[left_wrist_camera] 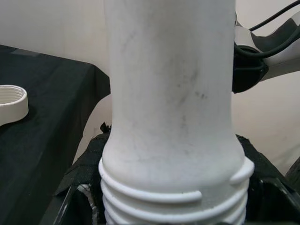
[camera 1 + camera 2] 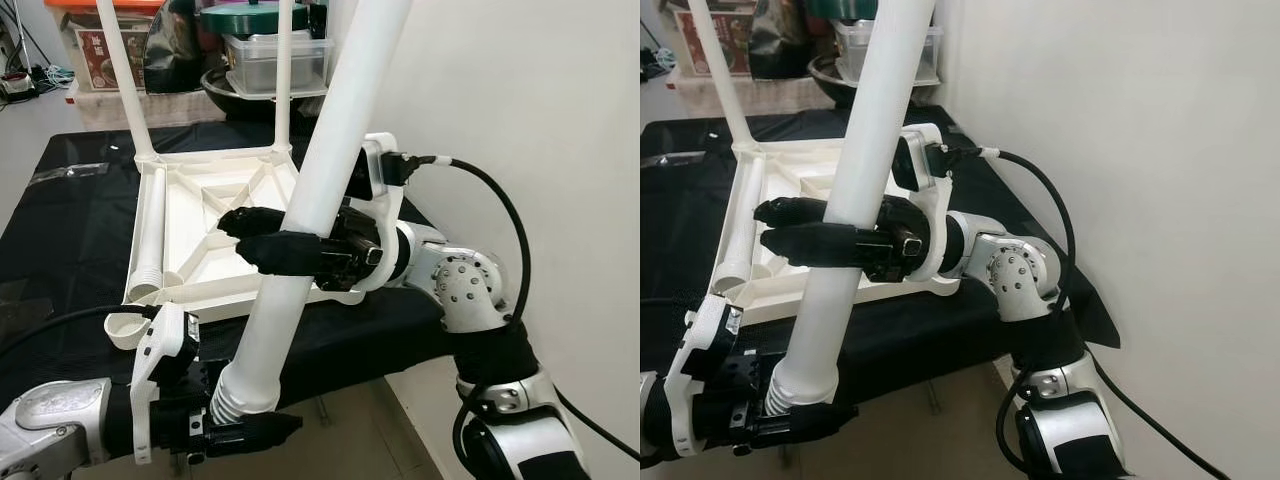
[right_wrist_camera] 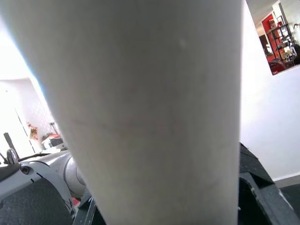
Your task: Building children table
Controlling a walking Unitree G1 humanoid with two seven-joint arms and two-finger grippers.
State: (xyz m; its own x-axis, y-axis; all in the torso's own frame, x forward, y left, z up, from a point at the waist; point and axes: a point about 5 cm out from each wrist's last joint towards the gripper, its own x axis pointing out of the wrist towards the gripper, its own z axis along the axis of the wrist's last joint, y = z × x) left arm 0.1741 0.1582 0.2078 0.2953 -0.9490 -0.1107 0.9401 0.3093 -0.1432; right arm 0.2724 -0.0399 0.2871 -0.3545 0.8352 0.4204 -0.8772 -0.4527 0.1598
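Observation:
A long white plastic table leg [image 2: 320, 170] with a threaded end [image 1: 173, 201] slants up in front of me. My left gripper [image 2: 245, 425] is shut on its threaded lower end, below the table's front edge. My right gripper [image 2: 262, 238] is shut around the leg's middle. Behind them the white children's tabletop [image 2: 185, 215] lies upside down on a black-covered table [image 2: 60, 250]. Two legs [image 2: 125, 75] stand upright in its far corners, and another leg [image 2: 150, 245] lies along its left side.
A white screw ring [image 2: 125, 325] lies at the tabletop's near left corner. Boxes, a bowl and plastic containers [image 2: 270, 60] crowd the floor and shelf behind the table. A white wall [image 2: 520, 100] runs close on the right. My right arm's cable [image 2: 500, 210] loops beside it.

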